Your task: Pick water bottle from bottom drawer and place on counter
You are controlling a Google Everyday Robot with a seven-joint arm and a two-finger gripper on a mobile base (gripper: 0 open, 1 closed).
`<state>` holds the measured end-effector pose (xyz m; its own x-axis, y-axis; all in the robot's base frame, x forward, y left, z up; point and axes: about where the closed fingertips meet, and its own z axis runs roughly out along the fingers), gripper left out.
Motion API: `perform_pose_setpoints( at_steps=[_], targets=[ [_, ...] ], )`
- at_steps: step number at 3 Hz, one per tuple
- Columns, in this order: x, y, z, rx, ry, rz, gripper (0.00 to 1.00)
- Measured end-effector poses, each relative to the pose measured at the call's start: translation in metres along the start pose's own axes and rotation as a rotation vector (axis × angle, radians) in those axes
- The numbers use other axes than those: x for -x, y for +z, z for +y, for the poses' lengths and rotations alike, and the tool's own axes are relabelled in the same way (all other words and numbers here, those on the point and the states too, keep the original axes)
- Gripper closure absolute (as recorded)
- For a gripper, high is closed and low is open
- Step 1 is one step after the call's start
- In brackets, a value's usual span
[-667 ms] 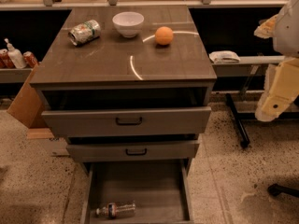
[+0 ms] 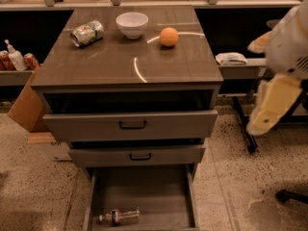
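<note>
The water bottle (image 2: 119,216) lies on its side, white cap to the left, near the front left of the open bottom drawer (image 2: 159,191). The counter (image 2: 110,64) is the glossy dark top of the cabinet. My gripper (image 2: 271,106) hangs as a cream-coloured piece at the right edge. It is beside the cabinet at a height somewhat above the counter top, well above and to the right of the bottle. It holds nothing that I can see.
On the counter are a crushed can (image 2: 87,33), a white bowl (image 2: 132,24) and an orange (image 2: 169,36). Both upper drawers (image 2: 130,125) stand partly pulled out above the bottom one. A cardboard box (image 2: 23,105) is on the left. A chair base (image 2: 290,195) is on the right.
My arm and gripper have shifted a little to the left and down, nearer the cabinet's right side. The bottle and the things on the counter have not moved.
</note>
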<state>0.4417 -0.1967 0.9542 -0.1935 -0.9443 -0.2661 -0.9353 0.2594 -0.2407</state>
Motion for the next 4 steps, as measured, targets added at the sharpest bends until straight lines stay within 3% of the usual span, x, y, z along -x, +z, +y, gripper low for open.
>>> perform_pose_setpoints(
  at_steps=[1, 2, 4],
  targets=[
    [0.037, 0.097, 0.038, 0.158, -0.020, -0.178, 0.00],
    [0.067, 0.142, 0.064, 0.240, -0.011, -0.268, 0.00],
    [0.063, 0.148, 0.064, 0.238, -0.010, -0.240, 0.00]
  ],
)
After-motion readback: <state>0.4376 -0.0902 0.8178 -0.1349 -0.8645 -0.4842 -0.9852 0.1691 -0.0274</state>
